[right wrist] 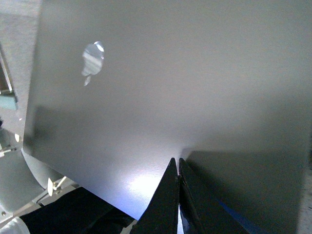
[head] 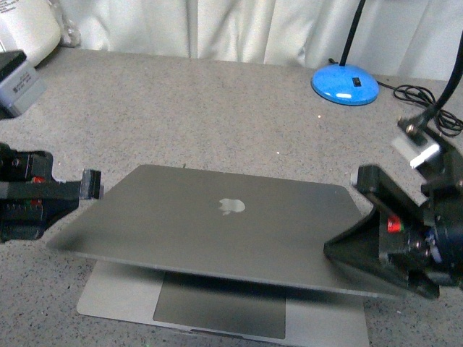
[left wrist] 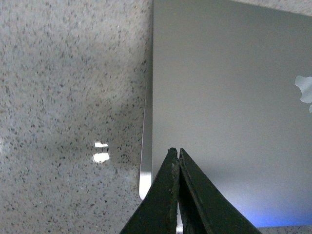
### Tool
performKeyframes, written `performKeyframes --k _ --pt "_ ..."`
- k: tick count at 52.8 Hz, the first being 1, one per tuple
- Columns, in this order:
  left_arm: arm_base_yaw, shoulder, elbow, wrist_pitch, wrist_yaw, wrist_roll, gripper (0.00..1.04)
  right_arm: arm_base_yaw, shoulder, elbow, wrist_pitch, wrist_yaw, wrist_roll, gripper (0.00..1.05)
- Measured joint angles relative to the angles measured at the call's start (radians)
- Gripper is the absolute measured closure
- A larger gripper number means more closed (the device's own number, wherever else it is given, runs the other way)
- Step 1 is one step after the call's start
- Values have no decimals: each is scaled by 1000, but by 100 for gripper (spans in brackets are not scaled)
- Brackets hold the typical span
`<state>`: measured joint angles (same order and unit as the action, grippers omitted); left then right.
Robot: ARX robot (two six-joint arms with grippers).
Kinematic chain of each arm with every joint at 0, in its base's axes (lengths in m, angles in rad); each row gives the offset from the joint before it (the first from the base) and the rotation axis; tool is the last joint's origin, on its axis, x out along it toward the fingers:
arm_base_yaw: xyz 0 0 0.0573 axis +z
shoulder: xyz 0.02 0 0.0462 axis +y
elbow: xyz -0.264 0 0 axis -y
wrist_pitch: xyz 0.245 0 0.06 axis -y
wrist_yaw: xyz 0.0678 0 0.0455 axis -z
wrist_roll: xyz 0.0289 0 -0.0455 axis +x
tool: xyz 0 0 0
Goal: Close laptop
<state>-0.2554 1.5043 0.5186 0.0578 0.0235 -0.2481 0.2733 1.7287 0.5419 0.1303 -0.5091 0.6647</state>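
Observation:
The silver-grey laptop [head: 217,231] lies in the middle of the speckled table. Its lid, with the apple logo [head: 231,206], is tilted low over the base, leaving a narrow gap. The trackpad [head: 221,312] and the base's front strip show beneath it. My left gripper [head: 92,184] is shut and empty at the lid's left edge. In the left wrist view its tip [left wrist: 176,152] sits over the lid [left wrist: 229,97] near that edge. My right gripper [head: 334,253] is shut and empty, tip against the lid's right part. It also shows in the right wrist view [right wrist: 176,162] over the lid [right wrist: 170,73].
A blue lamp base [head: 345,83] with a black neck stands at the back right, with black cables [head: 423,97] beside it. A grey device [head: 18,85] and a white object [head: 25,29] are at the back left. A white curtain hangs behind the table.

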Motion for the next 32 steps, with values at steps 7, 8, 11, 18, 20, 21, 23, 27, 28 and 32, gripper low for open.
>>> performKeyframes --k 7,8,11,18,20,21,23,27,28,32 --pt "5 20 -19 11 8 -33 101 -5 53 -9 -3 28 6 104" --pt "6 22 -20 12 8 -39 101 -6 58 -10 -3 29 7 104" --pt "10 27 -26 16 11 -46 101 -8 72 -15 -3 31 10 104" --pt "25 23 -29 31 12 -49 101 -10 67 -24 17 45 8 104" --pt "33 15 -29 42 8 -49 101 -9 51 -27 26 64 -3 104" --pt "36 11 -30 47 1 -47 101 -9 45 -28 28 74 -8 104" --pt "51 -11 -35 83 -21 -44 101 -7 9 -37 46 106 -19 104" --pt "91 -82 -48 167 -45 -44 101 -7 -92 -56 81 174 -63 104" --pt "101 -105 -52 186 -60 -41 101 -7 -120 -60 82 193 -73 104" --pt "151 -213 -80 240 -56 -50 101 -9 -252 -100 107 290 -138 104"
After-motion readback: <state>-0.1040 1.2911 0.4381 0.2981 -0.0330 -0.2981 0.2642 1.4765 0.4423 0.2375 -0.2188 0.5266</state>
